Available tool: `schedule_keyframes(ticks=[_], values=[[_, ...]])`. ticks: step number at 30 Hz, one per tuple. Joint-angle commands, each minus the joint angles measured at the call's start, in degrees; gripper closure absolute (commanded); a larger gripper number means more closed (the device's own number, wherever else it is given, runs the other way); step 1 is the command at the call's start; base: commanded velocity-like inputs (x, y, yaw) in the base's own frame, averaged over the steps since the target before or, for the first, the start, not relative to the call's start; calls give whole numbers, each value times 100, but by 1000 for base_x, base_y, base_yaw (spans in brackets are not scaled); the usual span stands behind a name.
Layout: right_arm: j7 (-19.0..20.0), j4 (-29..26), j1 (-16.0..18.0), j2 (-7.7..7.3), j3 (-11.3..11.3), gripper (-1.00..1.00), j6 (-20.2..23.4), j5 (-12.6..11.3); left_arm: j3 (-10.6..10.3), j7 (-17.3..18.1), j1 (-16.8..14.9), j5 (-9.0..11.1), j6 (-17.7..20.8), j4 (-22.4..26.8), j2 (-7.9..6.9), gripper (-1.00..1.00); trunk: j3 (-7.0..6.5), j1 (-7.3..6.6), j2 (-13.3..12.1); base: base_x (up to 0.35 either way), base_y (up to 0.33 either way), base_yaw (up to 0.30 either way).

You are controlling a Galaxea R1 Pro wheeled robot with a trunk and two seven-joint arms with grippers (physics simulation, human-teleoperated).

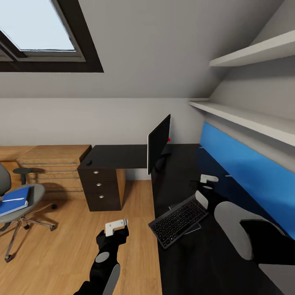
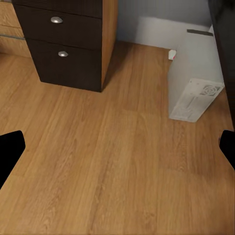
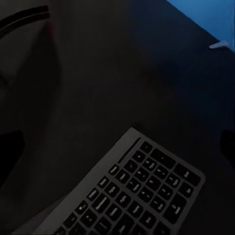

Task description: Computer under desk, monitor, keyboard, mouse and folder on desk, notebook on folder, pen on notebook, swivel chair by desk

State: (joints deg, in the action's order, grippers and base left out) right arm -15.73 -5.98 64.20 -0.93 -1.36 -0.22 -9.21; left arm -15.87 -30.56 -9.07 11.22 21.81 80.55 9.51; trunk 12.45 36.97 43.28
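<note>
The slim dark-keyed keyboard in a silver-grey frame (image 1: 179,221) lies angled on the glossy black counter (image 1: 188,262), near its front edge. The right tool (image 1: 208,178) hovers above it, fingers apart and empty. The wide black monitor (image 1: 158,143) stands further back. The left tool (image 1: 116,226) hangs open over the wooden floor (image 2: 98,161). The bright blue folder (image 1: 15,200) rests on the grey swivel chair (image 1: 20,205). The light grey tower computer (image 2: 193,81) stands under the counter.
</note>
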Motion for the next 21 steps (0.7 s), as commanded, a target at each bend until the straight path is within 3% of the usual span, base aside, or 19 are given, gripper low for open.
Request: schedule_keyframes(ticks=[1,3,6,21], values=[[-11,25,17,4,2,-100,39,-128,-9,-46,-6,49,17,20,-2,-100,27,24,49,0,0,0],[-4,165,40,29,45,-100,120,-397,-6,-49,-6,53,16,52,-2,-100,63,68,129,0,0,0],[22,285,38,101,61,-100,143,-521,-2,-53,-6,55,16,61,-2,-100,117,134,249,0,0,0],[27,396,-162,340,70,-100,172,-638,10,-137,-7,55,23,66,-2,-100,386,463,851,0,0,0]])
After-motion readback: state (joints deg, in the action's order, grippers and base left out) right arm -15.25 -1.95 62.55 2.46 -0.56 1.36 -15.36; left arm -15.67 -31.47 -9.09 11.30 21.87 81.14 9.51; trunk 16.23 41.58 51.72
